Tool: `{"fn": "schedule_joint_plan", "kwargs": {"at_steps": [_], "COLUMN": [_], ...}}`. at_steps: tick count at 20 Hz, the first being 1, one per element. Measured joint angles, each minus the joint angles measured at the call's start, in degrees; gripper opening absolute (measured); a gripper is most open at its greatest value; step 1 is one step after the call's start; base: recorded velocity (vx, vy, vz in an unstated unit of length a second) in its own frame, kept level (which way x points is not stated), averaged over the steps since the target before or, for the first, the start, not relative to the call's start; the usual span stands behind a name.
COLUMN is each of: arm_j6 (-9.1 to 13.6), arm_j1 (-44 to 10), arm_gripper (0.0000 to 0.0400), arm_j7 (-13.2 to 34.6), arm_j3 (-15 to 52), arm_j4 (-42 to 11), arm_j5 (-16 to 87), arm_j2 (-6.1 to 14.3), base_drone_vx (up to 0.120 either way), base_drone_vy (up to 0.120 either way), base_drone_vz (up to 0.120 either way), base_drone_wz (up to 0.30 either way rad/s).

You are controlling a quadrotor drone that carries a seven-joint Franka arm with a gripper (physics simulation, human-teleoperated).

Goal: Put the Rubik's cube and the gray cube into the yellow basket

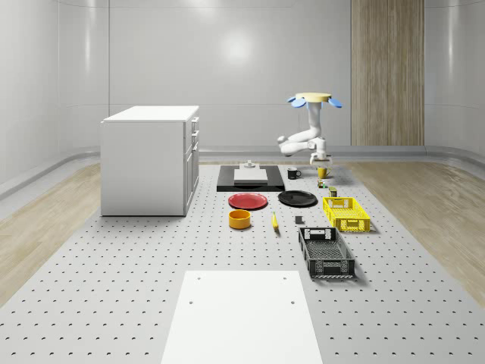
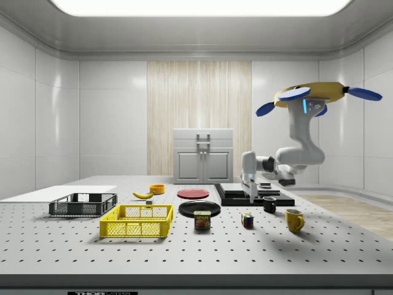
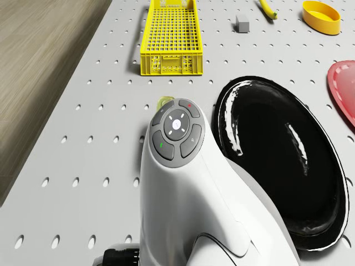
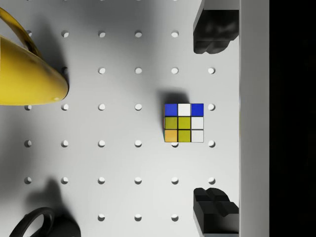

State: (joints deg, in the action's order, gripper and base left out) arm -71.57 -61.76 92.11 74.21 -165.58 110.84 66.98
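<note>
Seen in the whole-scene view: drone (image 1: 313, 98) hovering above the far end of the perforated table (image 1: 114, 280), arm bent down, gripper (image 1: 321, 161) hanging near a yellow mug (image 1: 322, 172), with a black mug (image 1: 292, 173) beside it; yellow basket (image 1: 345, 213) nearer the camera toward that view's right, black basket (image 1: 326, 252) nearer still, gray cube (image 1: 299, 221) a small block between the two baskets' line and a banana (image 1: 274, 221); red plate (image 1: 248, 200), black plate (image 1: 297, 198) and orange bowl (image 1: 239, 218) in the middle, white cabinet (image 1: 148, 159) at that view's left. In the side view: drone aloft at the right, gripper (image 2: 252, 195) low over the table, above and just behind the Rubik's cube (image 2: 247, 220), which sits on the surface between a can (image 2: 202, 219) and the yellow mug; yellow basket well apart toward that view's left. In the drone view: arm's white link (image 3: 183, 188) in front, black plate next to it, yellow basket beyond, gray cube on the table beside the basket. In the wrist view: fingers (image 4: 213, 30) spread wide, nothing pinched between them; Rubik's cube on the table below, between the two fingertips but off toward one side of their line, blue, white, olive and orange squares on top; yellow mug and black mug at the frame's edge.
</note>
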Motion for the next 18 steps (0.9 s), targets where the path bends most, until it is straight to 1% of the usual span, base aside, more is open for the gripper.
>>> {"fn": "schedule_joint_plan", "kwargs": {"at_steps": [3,5,11,14,18], "arm_j6": [-0.76,-1.26,-2.72,-3.97,-6.37], "arm_j1": [-0.29,-0.47,-0.98,-1.01,-0.88], "arm_gripper": [0.0400,0.0400,0.0400,0.0400,0.0400], "arm_j7": [0.27,0.44,0.92,0.93,0.65], "arm_j3": [0.26,0.43,0.89,0.05,-2.67], "arm_j4": [0.06,0.10,0.21,0.38,0.92], "arm_j5": [-0.44,-0.72,-1.54,-0.97,1.30], "arm_j2": [0.84,1.39,2.98,4.00,5.61], "base_drone_vx": [0.000,0.000,0.000,0.000,0.000], "base_drone_vy": [0.000,-0.060,0.000,0.000,0.000], "base_drone_vz": [-0.120,-0.120,-0.113,0.000,0.000], "base_drone_wz": [0.000,0.000,0.000,0.000,0.000]}}
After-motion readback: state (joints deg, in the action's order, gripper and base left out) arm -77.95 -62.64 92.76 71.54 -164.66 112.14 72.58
